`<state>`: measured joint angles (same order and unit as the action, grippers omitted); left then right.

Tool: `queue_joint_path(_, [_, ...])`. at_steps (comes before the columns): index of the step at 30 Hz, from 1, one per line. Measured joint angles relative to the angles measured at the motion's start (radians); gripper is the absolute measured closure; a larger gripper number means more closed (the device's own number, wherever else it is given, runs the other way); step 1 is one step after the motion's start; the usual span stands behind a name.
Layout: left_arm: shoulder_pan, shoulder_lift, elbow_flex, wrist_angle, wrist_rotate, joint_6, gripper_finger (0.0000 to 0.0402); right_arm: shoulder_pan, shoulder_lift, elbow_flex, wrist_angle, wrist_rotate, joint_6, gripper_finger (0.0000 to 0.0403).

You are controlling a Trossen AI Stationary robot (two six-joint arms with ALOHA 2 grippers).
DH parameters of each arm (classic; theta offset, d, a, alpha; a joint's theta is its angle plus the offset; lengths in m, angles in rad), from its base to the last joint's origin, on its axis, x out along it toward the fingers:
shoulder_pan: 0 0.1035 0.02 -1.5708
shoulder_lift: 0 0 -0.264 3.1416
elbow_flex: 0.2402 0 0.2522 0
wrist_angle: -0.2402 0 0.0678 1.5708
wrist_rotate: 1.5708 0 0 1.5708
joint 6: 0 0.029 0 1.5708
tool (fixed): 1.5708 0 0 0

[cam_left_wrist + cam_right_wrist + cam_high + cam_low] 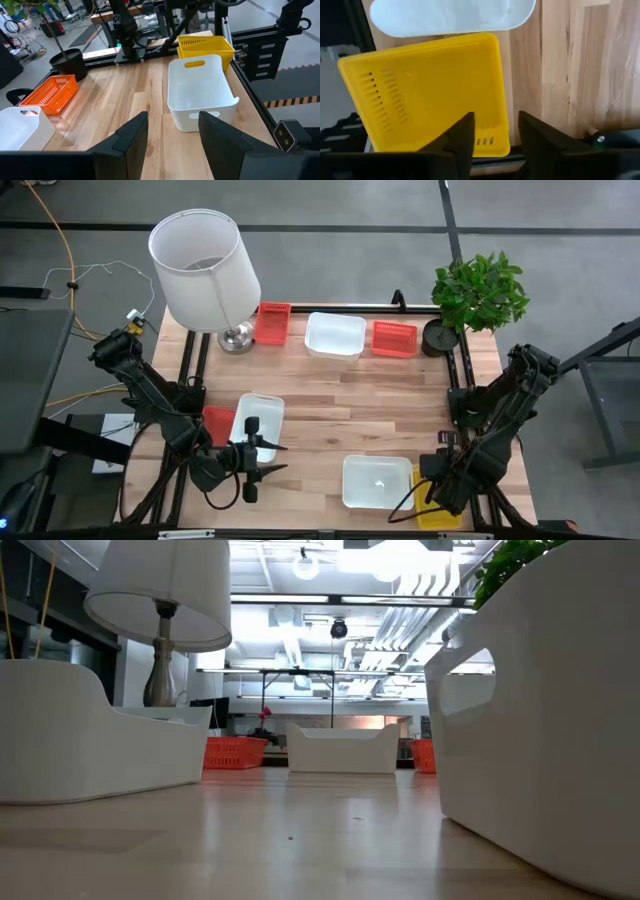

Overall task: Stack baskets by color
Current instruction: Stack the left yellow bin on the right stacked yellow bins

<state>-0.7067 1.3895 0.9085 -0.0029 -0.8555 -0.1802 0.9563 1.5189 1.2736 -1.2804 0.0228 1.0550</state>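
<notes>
The right pincer (492,135) is seen poised directly over the yellow basket (430,90), its two fingers parted and nothing held between them; the basket's far rim lies just below the gap. That yellow basket sits at the desk's (330,395) near right corner, touching the near white basket (377,481), which is taken here as the landmark.

The left pincer (250,460) is held well to the left of the near white basket, its fingers likewise apart and empty, just beside a second white basket (259,420) with a red basket (220,422) at that one's left side. Whether more yellow baskets are nested under the one visible cannot be told.

Across the desk from the landmark, along the far edge, a third white basket (335,336) is set between two red baskets (272,323) (394,338). A lamp (205,270) stands at the far left and a potted plant (480,292) at the far right.

The baskets are judged to be light, stiff plastic, smooth enough to slide on the wood if nudged sideways. The thin upright rim is judged the best place for a hold, one finger inside and one outside the wall; the meshed sides of the yellow and red ones may give a little more bite, while the white ones offer handle cut-outs at their short ends. A one-sided hold is likely to let a basket tilt.
</notes>
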Motion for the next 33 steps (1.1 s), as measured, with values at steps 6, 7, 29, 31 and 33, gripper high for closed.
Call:
queue_joint_path(6, [0.0,0.0,0.0,-0.001,0.0,0.0,0.0241,0.074,0.028,0.0,0.048,0.161,0.068,0.0391])
queue_joint_path(7, [0.0,0.0,0.0,-0.001,0.0,0.0,0.0241,0.094,0.032,0.0,0.064,0.209,0.082,0.039])
queue_joint_path(29, [0.0,0.0,0.0,0.0,0.0,0.027,0.0241,0.104,0.052,-0.176,0.171,0.278,0.141,0.0403])
queue_joint_path(31, [0.0,0.0,0.0,0.0,0.0,0.027,0.0241,0.099,0.046,-0.162,0.153,0.305,0.123,0.0403])
queue_joint_path(33, [0.0,0.0,0.0,0.0,-0.006,0.027,0.0241,0.096,0.038,-0.151,0.14,0.356,0.114,0.0403])
